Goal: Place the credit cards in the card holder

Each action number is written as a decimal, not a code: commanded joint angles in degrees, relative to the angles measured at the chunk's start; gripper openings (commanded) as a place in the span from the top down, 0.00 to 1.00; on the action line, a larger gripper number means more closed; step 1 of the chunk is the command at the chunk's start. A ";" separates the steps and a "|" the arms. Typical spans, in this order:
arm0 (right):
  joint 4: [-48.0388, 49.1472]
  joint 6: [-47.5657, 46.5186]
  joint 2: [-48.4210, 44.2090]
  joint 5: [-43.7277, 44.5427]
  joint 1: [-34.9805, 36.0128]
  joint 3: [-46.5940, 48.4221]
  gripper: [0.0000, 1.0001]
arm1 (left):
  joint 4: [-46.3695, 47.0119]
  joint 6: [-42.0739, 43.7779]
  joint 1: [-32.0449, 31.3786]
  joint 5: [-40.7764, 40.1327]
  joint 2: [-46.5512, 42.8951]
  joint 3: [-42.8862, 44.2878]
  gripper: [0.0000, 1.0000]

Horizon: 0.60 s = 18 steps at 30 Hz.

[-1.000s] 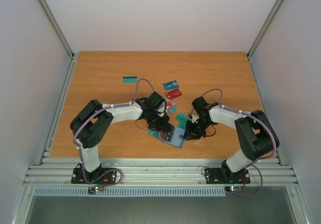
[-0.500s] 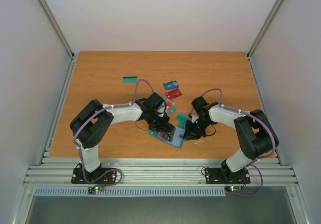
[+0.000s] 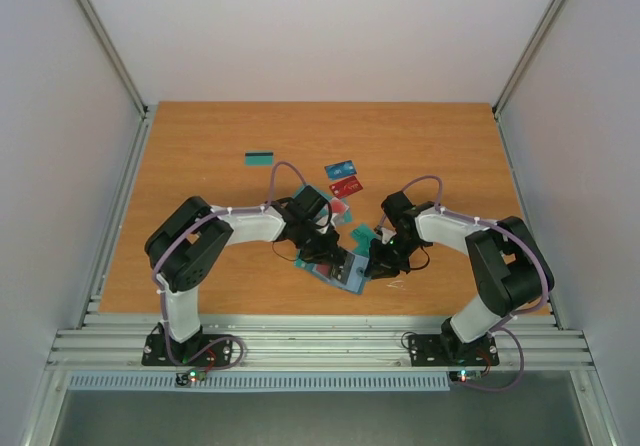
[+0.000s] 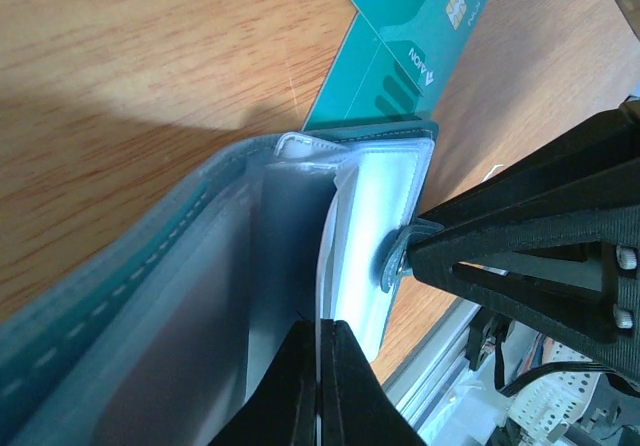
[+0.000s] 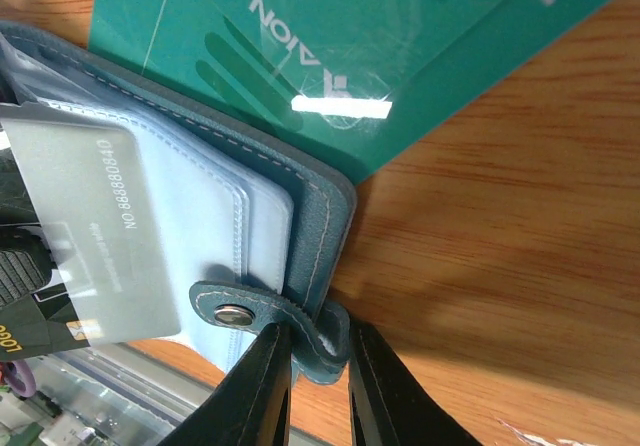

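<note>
We see the overhead view bright and evenly lit, with soft shadows on the bench (image 3: 440, 146). At the right wrist a white glare streak crosses a teal card (image 5: 340, 106); the left tool (image 4: 318, 331) looks sharp.

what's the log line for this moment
left tool: shut on grey card | right tool: shut on card holder edge | card not fully in holder

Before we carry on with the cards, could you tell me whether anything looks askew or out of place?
A grey card lies crooked over the card holder's pale inner sleeve, jutting past its edge rather than seated in a pocket. A few whitish threads also lie on the table nearby.
</note>
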 commanded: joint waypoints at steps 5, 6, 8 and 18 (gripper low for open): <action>2.67 -0.53 1.73 2.19 0.15 0.51 0.81 | -1.96 0.91 -0.42 -0.74 1.79 0.66 0.95; 2.71 -0.49 1.73 2.20 0.16 0.51 0.81 | -2.99 1.33 -0.38 -1.01 1.63 1.13 0.93; 2.80 -0.51 1.82 2.09 0.15 0.56 0.82 | -4.68 2.49 -0.37 -1.16 1.57 1.97 0.90; 3.51 0.12 2.10 1.67 0.15 0.78 0.82 | -16.13 6.56 -0.38 -5.24 1.10 7.25 0.73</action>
